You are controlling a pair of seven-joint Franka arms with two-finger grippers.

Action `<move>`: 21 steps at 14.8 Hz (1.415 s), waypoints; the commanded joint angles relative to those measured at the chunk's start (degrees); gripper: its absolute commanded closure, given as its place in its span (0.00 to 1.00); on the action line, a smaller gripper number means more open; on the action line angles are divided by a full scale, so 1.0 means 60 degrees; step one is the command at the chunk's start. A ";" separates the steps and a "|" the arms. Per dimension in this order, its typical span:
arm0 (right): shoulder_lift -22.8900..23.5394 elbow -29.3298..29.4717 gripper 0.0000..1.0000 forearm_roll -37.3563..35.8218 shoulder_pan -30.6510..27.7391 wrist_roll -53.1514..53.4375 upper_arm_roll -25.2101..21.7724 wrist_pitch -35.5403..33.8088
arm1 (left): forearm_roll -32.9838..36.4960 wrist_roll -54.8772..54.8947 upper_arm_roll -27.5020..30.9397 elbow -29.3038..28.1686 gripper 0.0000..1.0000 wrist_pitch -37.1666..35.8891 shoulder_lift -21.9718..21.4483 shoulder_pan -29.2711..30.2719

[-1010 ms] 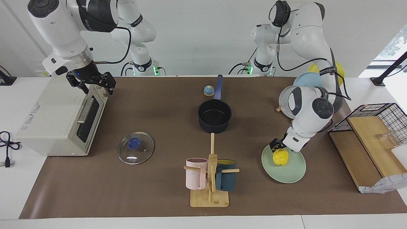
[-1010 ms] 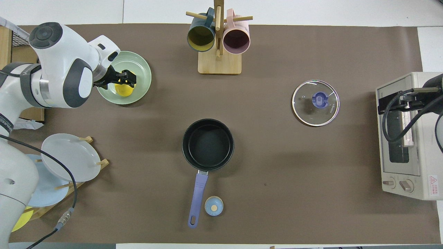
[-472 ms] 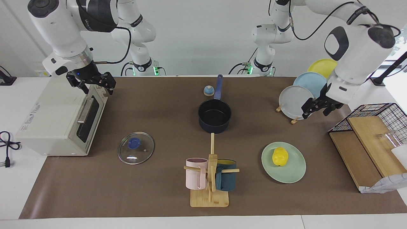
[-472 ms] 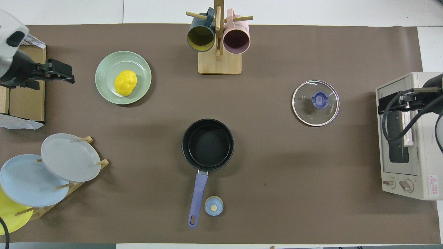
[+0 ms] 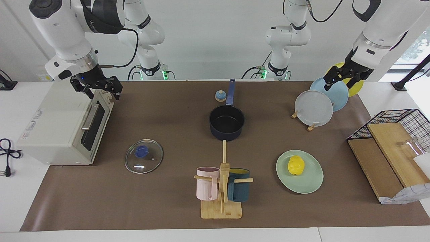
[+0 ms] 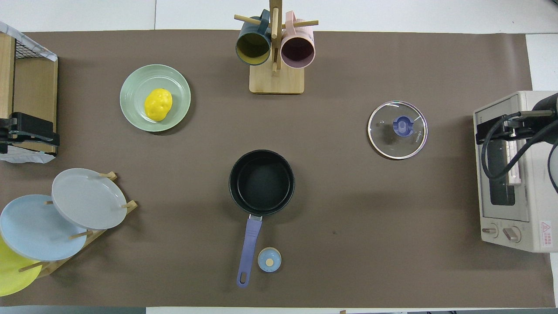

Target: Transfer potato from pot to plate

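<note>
My left gripper (image 5: 342, 79) hangs open and empty near the plate rack (image 5: 310, 116); my right gripper (image 5: 97, 88), open, waits over the toaster oven (image 5: 60, 124). The potato (image 5: 296, 165) rests on the mint-green plate (image 5: 310, 181), the pot (image 5: 226, 125) empty. A low swing could clip the racked plates.

Overhead: left gripper (image 6: 30, 133) cut by frame edge, arm out of view. Yellow plate (image 6: 11, 272) part cut off, part under blue plate (image 6: 37, 226). Right gripper (image 6: 501, 131) partly masked by cable; toaster (image 6: 514, 209) clipped at edge. Crate (image 5: 399, 127) cut off in both views.

open mat (image 5: 168, 114) around pot (image 5: 226, 125), mug rack (image 5: 221, 188) beside plate (image 5: 310, 183)
</note>
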 commanded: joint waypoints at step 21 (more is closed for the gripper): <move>-0.0023 -0.0019 0.00 0.0186 -0.0112 0.0043 0.0033 -0.0026 | 0.0027 0.0254 -0.0040 -0.0219 0.00 0.0327 -0.0169 -0.0188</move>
